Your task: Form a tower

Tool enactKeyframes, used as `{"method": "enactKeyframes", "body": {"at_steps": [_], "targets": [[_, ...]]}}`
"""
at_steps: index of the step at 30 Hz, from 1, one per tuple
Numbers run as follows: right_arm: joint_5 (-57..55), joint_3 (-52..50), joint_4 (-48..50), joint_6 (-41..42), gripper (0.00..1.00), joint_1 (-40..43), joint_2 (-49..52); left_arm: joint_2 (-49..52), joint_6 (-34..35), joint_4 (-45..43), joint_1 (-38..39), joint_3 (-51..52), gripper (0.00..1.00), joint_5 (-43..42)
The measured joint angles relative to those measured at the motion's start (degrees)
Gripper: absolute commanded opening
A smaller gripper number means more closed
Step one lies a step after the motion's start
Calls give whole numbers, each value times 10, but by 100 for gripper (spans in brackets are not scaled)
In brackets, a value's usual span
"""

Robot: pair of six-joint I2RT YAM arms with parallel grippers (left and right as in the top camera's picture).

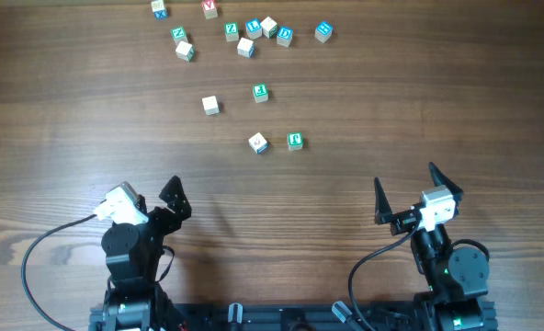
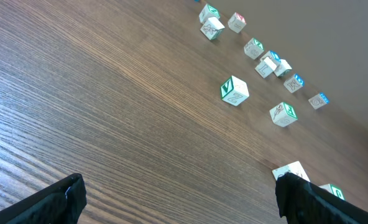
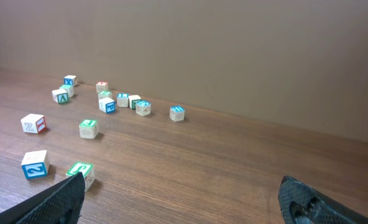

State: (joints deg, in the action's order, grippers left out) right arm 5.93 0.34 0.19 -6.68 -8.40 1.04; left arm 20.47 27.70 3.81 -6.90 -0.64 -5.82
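No tower yet: the cubes (image 1: 259, 92) lie loose across the far middle of the table (image 1: 70, 110). The left gripper (image 1: 149, 191) and right gripper (image 1: 405, 178) sit near, spread and empty. Cubes look light, rigid and smooth, so pinch two opposite flat sides.

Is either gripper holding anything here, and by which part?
Nothing is held. The left gripper and right gripper both stand open and empty, apart from the letter cubes.

Open tabletop (image 1: 419, 101) lay right of the four near cubes (image 1: 260, 92), spaced well apart; the far cluster (image 1: 254, 28) stood loosely scattered
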Motion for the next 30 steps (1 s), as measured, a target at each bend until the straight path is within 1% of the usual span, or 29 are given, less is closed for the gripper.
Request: {"method": "enactKeyframes", "body": {"at_steps": [7, 10, 13, 14, 16, 18, 20, 21, 23, 24, 25, 26, 27, 28, 30], "targets": [[0, 0, 0, 0, 100, 0, 0, 0, 0, -3, 0, 0, 100, -3], [0, 0, 0, 0, 100, 0, 0, 0, 0, -20, 0, -3, 100, -46], [0, 0, 0, 0, 100, 0, 0, 7, 0, 46, 0, -47, 100, -68], [0, 0, 0, 0, 99, 0, 0, 14, 0, 88, 0, -87, 100, -74], [0, 0, 0, 0, 99, 0, 0, 36, 0, 139, 0, -169, 99, -80], [0, 0, -1, 0, 100, 0, 0, 78, 0, 217, 0, -285, 100, -85], [0, 0, -1, 0, 100, 0, 0, 132, -5, 290, 0, -385, 100, -87], [0, 0, -1, 0, 100, 0, 0, 154, -7, 306, 0, -417, 100, -88], [0, 0, -2, 0, 100, 0, 0, 233, -14, 385, 0, -514, 100, -91], [0, 0, -2, 0, 100, 0, 0, 256, -16, 397, 0, -535, 100, -91], [0, 0, -2, 0, 100, 0, 0, 302, -16, 429, 4, -572, 100, -95], [0, 0, -2, 0, 100, 0, 0, 337, -17, 429, 9, -593, 100, -105], [0, 0, -2, 0, 100, 0, 0, 364, -18, 419, 15, -603, 97, -117], [0, 0, -2, 0, 100, 0, 0, 402, -18, 399, 21, -611, 74, -141], [0, 0, -2, 0, 100, 0, 0, 464, -17, 378, 30, -612, 17, -175]]}}
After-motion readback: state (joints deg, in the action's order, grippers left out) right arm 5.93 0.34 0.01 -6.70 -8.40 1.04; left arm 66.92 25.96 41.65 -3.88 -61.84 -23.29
